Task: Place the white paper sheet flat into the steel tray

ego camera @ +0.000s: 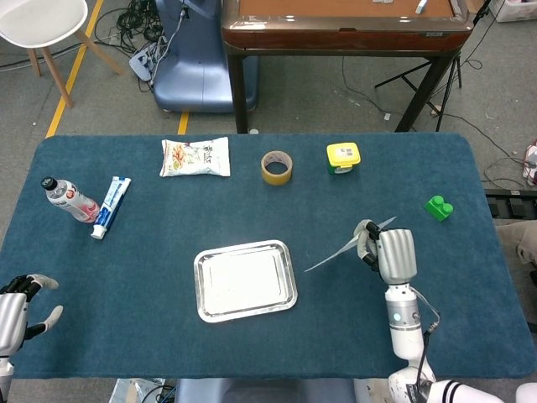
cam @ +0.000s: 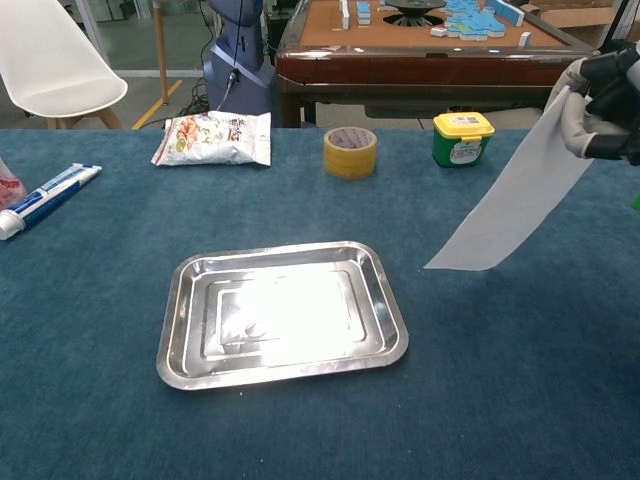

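The right hand, partly cut off at the chest view's right edge, pinches the top corner of the white paper sheet, which hangs slanting above the bench, its lower end just right of the steel tray. From the head view the sheet shows only as a thin sliver. The left hand, cropped at the front left corner, holds nothing, fingers apart.

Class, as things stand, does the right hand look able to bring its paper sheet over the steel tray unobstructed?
Probably yes: the right hand holds the paper sheet lifted, and only bare cloth separates it from the steel tray.
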### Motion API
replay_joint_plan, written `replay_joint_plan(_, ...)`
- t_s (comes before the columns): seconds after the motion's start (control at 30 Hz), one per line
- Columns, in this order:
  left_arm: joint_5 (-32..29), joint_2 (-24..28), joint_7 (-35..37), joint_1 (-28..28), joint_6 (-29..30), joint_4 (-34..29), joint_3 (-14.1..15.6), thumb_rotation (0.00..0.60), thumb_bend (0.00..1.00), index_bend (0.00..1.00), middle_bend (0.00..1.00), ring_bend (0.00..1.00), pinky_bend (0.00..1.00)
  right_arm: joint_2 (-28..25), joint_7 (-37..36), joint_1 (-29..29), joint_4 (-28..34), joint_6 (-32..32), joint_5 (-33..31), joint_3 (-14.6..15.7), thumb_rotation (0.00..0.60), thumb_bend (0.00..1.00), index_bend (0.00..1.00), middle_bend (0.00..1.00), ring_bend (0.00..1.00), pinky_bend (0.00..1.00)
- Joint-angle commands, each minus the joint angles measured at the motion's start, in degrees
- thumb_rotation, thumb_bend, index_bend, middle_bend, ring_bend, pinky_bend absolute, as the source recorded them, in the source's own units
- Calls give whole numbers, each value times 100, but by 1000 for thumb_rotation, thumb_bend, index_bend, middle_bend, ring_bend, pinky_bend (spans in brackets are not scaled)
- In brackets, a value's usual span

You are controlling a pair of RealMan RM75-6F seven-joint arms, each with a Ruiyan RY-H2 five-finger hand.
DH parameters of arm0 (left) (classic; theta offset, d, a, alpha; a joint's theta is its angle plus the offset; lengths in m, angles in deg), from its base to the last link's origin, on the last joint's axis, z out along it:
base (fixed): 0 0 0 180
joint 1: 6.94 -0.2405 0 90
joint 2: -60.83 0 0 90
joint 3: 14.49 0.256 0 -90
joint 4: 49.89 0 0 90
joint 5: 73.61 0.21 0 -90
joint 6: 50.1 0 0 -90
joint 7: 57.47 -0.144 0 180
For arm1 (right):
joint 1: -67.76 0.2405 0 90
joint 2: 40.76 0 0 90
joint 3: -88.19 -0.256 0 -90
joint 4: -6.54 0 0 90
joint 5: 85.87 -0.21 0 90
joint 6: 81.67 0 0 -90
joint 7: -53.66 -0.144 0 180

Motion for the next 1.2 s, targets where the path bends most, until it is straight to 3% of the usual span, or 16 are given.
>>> replay_joint_plan(0.03,0,5,11,-2,2,-4,0,600,228,429,409,310,459,60,-10,62,-5,14,-10,-59,600,705,604,1000,1000,1000)
replay_joint_plan(0.9,6,98,83,-63,108,-68,-15,600,227,428,409,310,459,937,449,1410,-248,-525,-402,-857,600,705,606,1000,1000,1000)
replay_joint_plan(1.03,2,126,127,-78,128,-74,-20,600,228,427,409,310,459,1087,353,1595,-246,-373,-123,-800,600,705,608,1000,1000,1000)
replay_joint_plan(1.2,24,155,165,-100,170,-85,-21,600,228,428,409,310,459,1107,109,1660,-481,-179,395,-413,600,706,616,1000,1000,1000)
